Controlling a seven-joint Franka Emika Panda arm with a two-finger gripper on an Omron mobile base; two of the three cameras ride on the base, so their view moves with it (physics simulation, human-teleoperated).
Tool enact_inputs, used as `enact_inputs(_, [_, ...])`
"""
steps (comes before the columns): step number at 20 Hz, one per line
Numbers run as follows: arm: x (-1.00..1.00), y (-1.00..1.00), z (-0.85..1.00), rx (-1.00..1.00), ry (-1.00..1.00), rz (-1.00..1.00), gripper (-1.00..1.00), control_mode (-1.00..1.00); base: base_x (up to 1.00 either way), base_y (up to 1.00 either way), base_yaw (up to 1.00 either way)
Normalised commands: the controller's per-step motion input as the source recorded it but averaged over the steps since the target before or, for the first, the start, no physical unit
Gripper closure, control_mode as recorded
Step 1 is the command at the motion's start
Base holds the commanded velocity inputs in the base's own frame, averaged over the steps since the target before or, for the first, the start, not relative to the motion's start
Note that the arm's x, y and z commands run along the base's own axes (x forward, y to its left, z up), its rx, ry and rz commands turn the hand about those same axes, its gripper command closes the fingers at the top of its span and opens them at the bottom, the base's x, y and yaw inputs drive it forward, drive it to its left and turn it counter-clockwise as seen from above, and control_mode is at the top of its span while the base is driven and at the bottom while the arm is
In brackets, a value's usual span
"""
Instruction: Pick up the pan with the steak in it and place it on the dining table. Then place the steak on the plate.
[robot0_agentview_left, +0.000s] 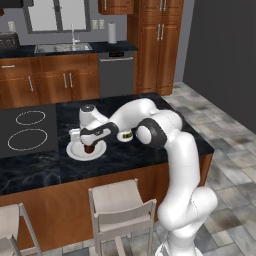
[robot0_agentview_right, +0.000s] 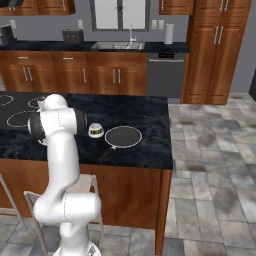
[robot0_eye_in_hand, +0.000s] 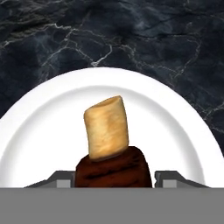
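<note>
Over the middle of the plate (robot0_eye_in_hand: 52, 127), I have the steak (robot0_eye_in_hand: 113, 168) held between the fingers of the gripper (robot0_agentview_left: 89, 146), which are closed on its sides; it hangs just above the white surface, or may already touch it — I cannot tell which. A tan roll-shaped piece (robot0_eye_in_hand: 107, 127) is joined to the far end of the steak, so I judge the release must set the meat down with it. The plate rests on the dining table (robot0_agentview_left: 125, 155), toward the front edge of the tabletop, right of the burner rings (robot0_agentview_left: 28, 132). The pan (robot0_agentview_right: 123, 136) stands empty on the same tabletop, nearer its right end, a small bowl (robot0_agentview_right: 96, 131) just beside it. I judge the pan transfer complete; release onto the plate is the step in hand.
</note>
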Motion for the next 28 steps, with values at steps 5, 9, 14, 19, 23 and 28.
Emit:
enact_inputs(5, [0.00, 0.01, -0.01, 0.00, 0.00, 0.00, 1.00, -1.00, 0.00, 0.00, 0.00])
enact_inputs(9, [0.00, 0.00, 0.00, 0.00, 0.00, 0.00, -1.00, -1.00, 0.00, 0.00, 0.00])
enact_inputs(14, [0.00, 0.00, 0.14, 0.02, -0.01, -0.02, -1.00, -1.00, 0.00, 0.00, 0.00])
enact_inputs(19, [0.00, -0.02, 0.38, 0.09, -0.01, 0.00, -1.00, -1.00, 0.00, 0.00, 0.00])
enact_inputs(23, [-0.01, 0.00, 0.52, 0.09, 0.00, -0.02, -1.00, -1.00, 0.00, 0.00, 0.00])
enact_inputs(28, [-0.31, -0.08, 0.60, 0.11, 0.00, -0.03, -1.00, -1.00, 0.00, 0.00, 0.00])
